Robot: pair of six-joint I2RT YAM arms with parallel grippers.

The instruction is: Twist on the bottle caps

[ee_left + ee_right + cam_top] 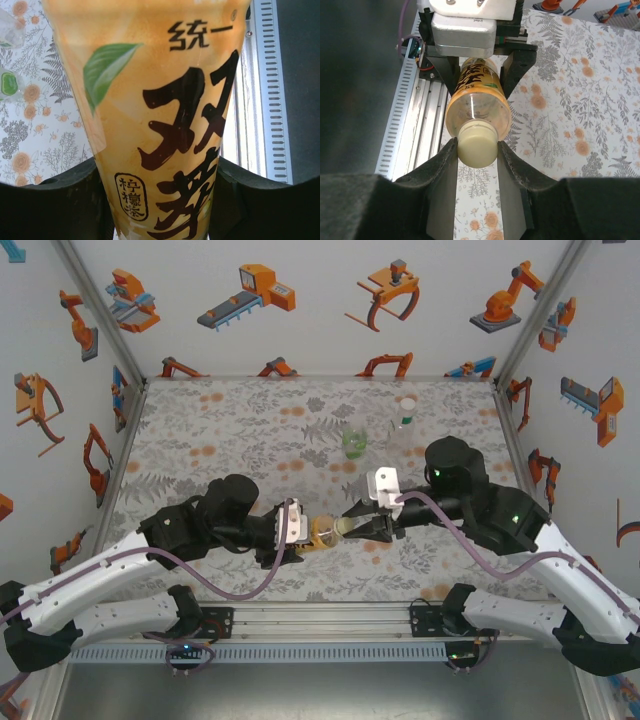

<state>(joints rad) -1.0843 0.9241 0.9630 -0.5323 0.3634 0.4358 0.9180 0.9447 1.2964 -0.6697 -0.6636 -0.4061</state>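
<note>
Amber bottle point(477, 100) is gripped sideways by the left hand point(160, 200), while the right hand point(477, 146) pinches its pale cap point(477, 150).

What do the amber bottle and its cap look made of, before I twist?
The amber bottle looks like clear plastic, glossy: a glare streak runs down it and its shoulder is see-through. The cap seems opaque cream plastic, smooth and satin.

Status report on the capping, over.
Left pincer shut on amber bottle, held tilted, cap end up. Right pincer shut on its cap. Green bottle and slim bottle stand far back, out of the way.
</note>
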